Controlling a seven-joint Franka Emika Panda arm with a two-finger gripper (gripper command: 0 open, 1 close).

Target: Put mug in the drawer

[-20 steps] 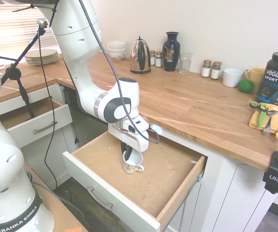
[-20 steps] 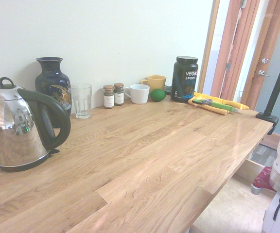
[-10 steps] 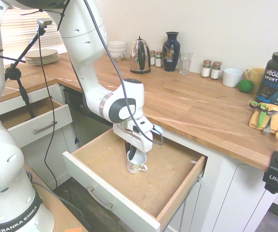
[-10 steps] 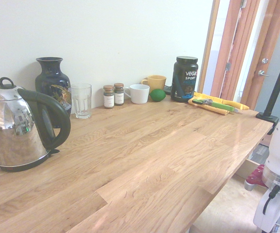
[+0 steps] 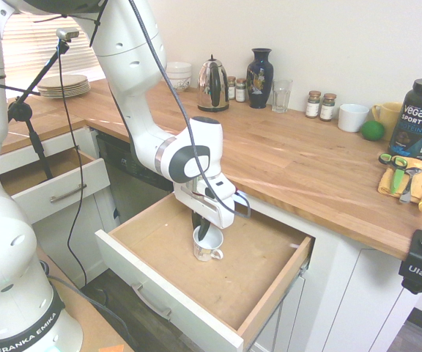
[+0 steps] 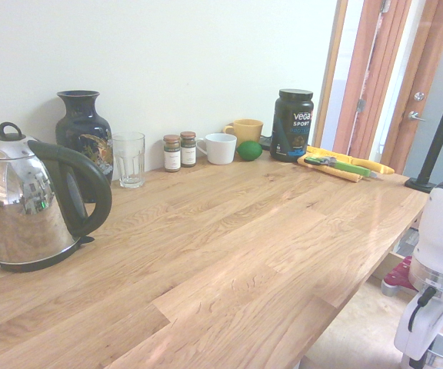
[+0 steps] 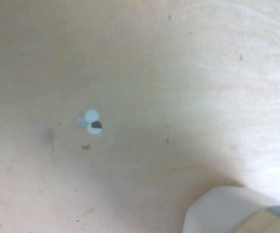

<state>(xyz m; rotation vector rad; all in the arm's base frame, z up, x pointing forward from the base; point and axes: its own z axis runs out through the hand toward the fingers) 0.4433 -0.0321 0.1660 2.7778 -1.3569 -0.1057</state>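
The mug (image 5: 206, 244) stands upright on the brown bottom of the open drawer (image 5: 262, 253), so placement appears essentially done; withdrawal remains. The gripper (image 5: 203, 229) reaches into the mug's mouth, but whether its fingers grip the rim cannot be told. The mug's base contact is hard to confirm.

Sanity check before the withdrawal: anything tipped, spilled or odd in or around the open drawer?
Nothing stands out. The mug stands upright on the drawer bottom, with the gripper reaching into its mouth. A second, smaller drawer to the left is also pulled open. No spills or damage visible.
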